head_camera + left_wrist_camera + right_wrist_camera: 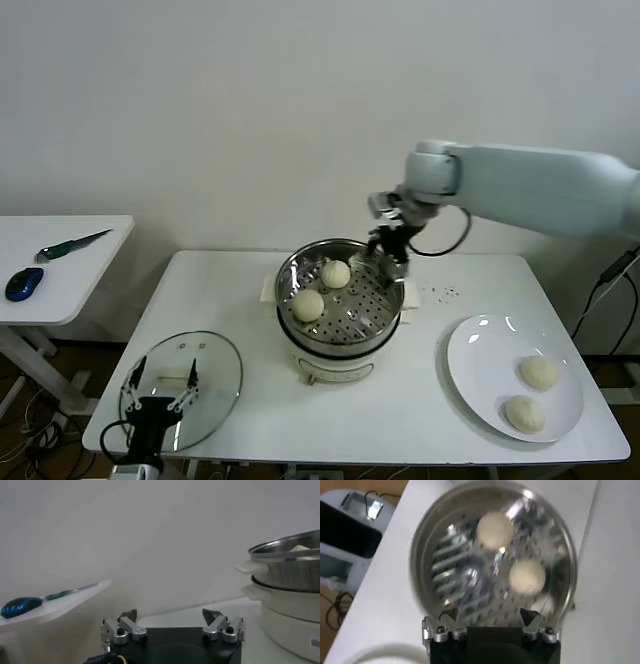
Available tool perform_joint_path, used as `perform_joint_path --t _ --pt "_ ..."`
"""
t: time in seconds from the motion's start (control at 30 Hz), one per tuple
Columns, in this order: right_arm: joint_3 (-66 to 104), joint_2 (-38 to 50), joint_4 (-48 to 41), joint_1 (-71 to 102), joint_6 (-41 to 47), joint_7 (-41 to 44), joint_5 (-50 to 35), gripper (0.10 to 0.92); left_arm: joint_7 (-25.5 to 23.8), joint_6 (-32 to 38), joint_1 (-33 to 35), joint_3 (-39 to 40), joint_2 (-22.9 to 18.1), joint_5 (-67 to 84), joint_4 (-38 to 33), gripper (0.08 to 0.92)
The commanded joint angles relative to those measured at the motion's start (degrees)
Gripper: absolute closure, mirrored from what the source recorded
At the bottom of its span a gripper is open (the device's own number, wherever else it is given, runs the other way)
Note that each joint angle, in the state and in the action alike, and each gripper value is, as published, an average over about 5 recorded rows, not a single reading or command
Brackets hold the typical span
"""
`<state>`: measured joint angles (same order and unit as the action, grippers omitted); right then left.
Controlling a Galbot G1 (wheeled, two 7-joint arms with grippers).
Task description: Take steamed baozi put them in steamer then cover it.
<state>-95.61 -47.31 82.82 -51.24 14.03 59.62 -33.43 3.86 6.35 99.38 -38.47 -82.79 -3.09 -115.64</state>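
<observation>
The steamer (340, 305) stands near the middle of the bench (240, 290), a little toward its far edge, and two steamed baozi (335, 273) already lie on its perforated floor: one toward the far side, the other (308, 305) nearer the front-left of the basket. Two more baozi (539, 373) wait on the white plate (480, 360) near the bench's right front corner. The glass lid (205, 385) lies flat near the left front corner.

The right end effector (388, 252) hangs over the far right rim of the steamer, released and empty, its jaws spread wide with nothing between them; the right wrist view looks straight down into the basket with both buns well clear of the fingers (534, 620). The left end effector (160, 385) is held well above the lid at the left front corner, also spread open and holding nothing.

By the look of it, half the buns are in and the right arm's next job is the plate. Risks from here: the fingers sit close to the steel rim, so a sideways pull without lifting could clip it and shove the pot. The remaining buns are soft and round, so a hard squeeze may dent them and a shallow one may let them roll off the plate. A poorly placed third bun could crowd the two inside. The lid, flat and smooth, may slip if gripped off its handle.
</observation>
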Motion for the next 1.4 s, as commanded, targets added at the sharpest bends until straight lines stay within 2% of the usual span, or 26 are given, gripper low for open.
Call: perform_joint_path --t 0.03,0.3,0.5,0.67,1.4 --pt "-4.1 23.3 11.5 -3.0 -1.8 1.9 9.7 0.203 0.1 -0.1 -0.1 -0.6 -0.1 0.2 0.2 0.177" --pt "8.6 34.4 13.4 17.9 -3.6 2.5 23.6 0.203 0.1 -0.1 0.8 -1.1 -0.8 0.0 -0.2 0.177" --pt "22.7 36.4 11.2 37.2 -5.2 2.6 29.9 0.203 0.1 -0.1 1.3 -1.7 -1.1 0.0 -0.2 0.177" --pt "29.4 36.5 9.4 46.9 -6.3 2.9 32.9 0.203 0.2 0.1 1.7 -2.1 -1.3 0.2 -0.2 0.177" --pt "35.2 29.0 0.9 52.8 -6.7 2.9 35.0 0.203 0.3 0.4 1.5 -2.3 -1.7 -0.1 1.8 0.177"
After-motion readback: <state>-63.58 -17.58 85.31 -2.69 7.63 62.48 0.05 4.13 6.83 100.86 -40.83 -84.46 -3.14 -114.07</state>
